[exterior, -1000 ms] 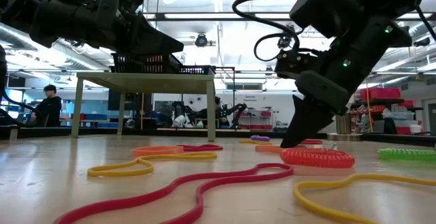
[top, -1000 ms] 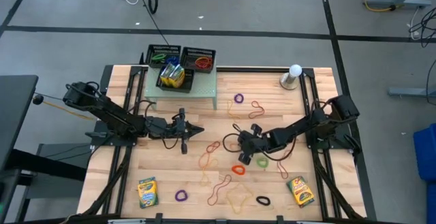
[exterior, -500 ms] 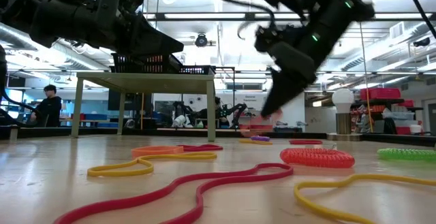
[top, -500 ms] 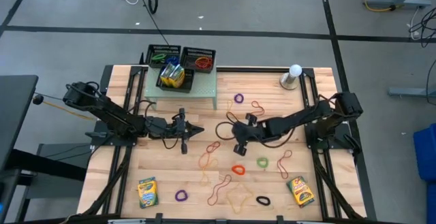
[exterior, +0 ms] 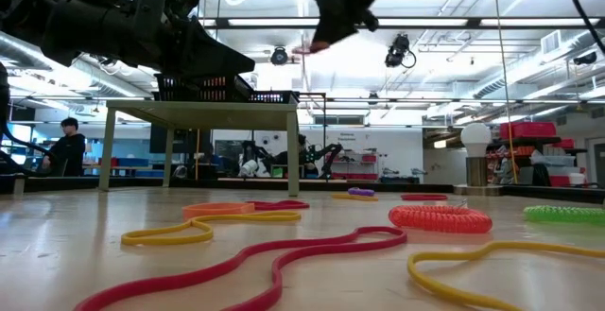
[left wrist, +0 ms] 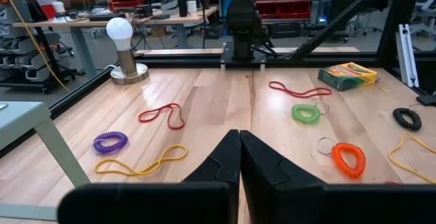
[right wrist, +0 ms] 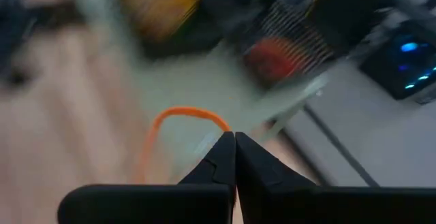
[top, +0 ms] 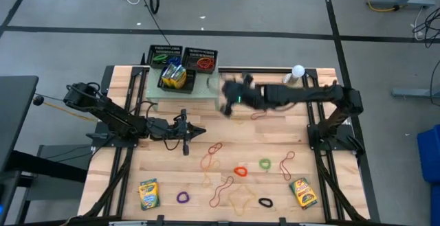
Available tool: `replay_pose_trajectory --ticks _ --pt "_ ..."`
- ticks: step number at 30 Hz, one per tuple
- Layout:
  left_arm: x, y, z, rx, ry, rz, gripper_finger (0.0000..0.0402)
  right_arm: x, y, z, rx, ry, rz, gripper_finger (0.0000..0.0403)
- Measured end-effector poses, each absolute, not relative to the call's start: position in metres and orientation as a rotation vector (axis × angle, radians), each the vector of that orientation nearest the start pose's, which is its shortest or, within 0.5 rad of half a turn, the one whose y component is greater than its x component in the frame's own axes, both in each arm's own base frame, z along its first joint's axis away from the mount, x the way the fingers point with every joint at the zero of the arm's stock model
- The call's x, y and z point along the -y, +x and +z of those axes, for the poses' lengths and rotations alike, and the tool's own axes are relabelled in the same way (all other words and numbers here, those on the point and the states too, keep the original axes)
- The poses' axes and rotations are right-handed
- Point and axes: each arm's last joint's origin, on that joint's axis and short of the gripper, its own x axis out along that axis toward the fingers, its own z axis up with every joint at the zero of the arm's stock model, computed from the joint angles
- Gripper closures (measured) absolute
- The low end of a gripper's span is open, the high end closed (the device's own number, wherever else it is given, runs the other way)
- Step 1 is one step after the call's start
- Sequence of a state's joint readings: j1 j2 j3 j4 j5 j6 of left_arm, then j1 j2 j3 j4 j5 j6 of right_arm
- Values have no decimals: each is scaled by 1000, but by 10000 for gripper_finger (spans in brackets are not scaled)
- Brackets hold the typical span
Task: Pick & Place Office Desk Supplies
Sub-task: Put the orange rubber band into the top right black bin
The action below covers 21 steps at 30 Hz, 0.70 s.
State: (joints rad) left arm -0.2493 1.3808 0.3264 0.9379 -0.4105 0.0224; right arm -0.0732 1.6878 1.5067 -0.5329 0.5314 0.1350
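Two dark arms share the work unevenly. The right gripper (top: 230,95) hangs in the air at the right-hand edge of the small pale-green raised table (top: 206,90), its claw pinched together on a thin orange rubber-band loop (right wrist: 178,113) that dangles from the fingertips. I judge it is held there because the black mesh trays on that table are the drop-off, so this is the carrying leg of one pick and place. The left gripper (top: 198,131) waits low over the middle of the wooden tabletop (top: 323,143), claw closed on nothing, clear of the right arm's path. Three trays sit at the back of the raised table. The back-left tray (top: 165,52) shows green and blue contents and the back-right tray (top: 201,60) holds red and orange bands, which suggests sorting by kind. The front tray (top: 176,82) holds yellow crayon boxes, though how many I cannot tell. Two more yellow-and-green crayon boxes lie loose on the wood, one near the front-left corner (top: 148,194) and one near the front-right corner (top: 302,192). About a dozen loops remain scattered across the wood. Among them are two purple ones (top: 240,99) (top: 183,198), one green coil (top: 265,163), one orange coil (top: 240,171) and one black coil (top: 265,202). Several flat red, orange and tan bands lie between them, so much of the task looks unfinished. One white ball-topped grey stand (top: 295,75) occupies the back-right corner.
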Motion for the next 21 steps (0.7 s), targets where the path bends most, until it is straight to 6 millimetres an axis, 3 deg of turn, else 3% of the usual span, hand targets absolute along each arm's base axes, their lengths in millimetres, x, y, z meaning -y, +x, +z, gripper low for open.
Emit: replay_pose_trajectory --ticks 3,7,11,15,21 --pt "47 232 168 -112 60 160 392 83 374 335 -542 1 -692 397" --pt "47 232 168 -112 60 160 392 133 381 336 -460 40 -725 397" --pt "47 232 168 -112 60 160 392 170 393 336 -401 67 -735 397" --pt "47 232 168 -112 60 160 392 195 409 326 -411 93 -703 397" --pt "47 232 168 -113 60 160 392 209 427 305 -440 96 -678 395"
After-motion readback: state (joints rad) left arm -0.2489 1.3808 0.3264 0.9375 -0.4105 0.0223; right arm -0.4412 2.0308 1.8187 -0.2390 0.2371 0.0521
